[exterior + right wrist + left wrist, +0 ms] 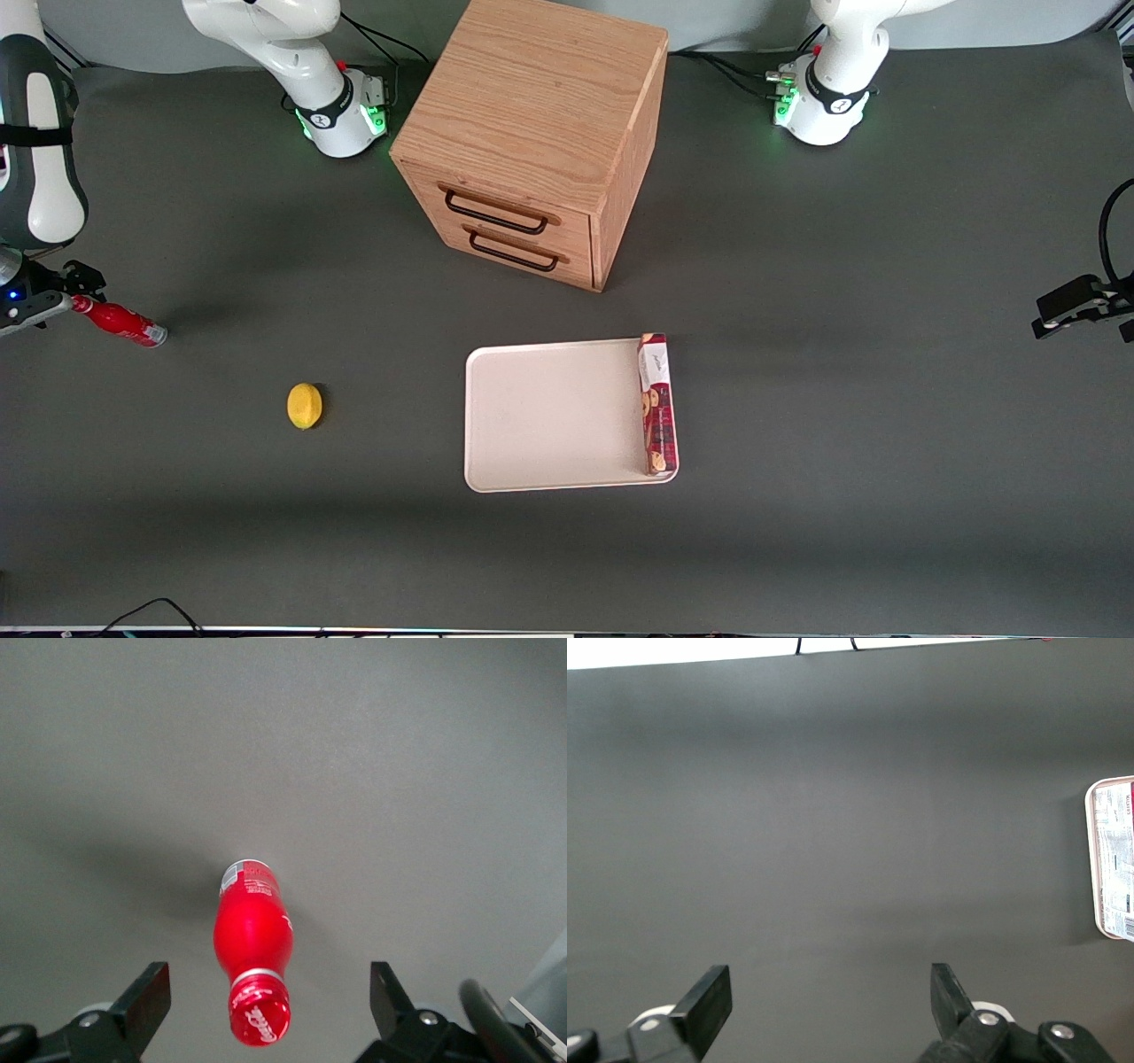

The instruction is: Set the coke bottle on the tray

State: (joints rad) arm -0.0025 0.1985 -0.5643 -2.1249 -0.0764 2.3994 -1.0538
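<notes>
The gripper (266, 1005) hangs above the coke bottle (252, 950) — jaws spread, touching nothing. The tray (540, 416) sits well apart.

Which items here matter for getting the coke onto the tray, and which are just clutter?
Job:
coke bottle, standing below the open gripper fingers, ungrasped
tray

Lying about:
biscuit box on the tray
lemon
drawer cabinet

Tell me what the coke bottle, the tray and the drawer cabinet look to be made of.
Coke bottle, standing below the open gripper fingers: glossy red, likely plastic or coated metal; highlights show.
Tray: matte cream, probably plastic; smooth rounded rim.
Drawer cabinet: wood or wood veneer, visible grain; dark handles, possibly metal.
</notes>
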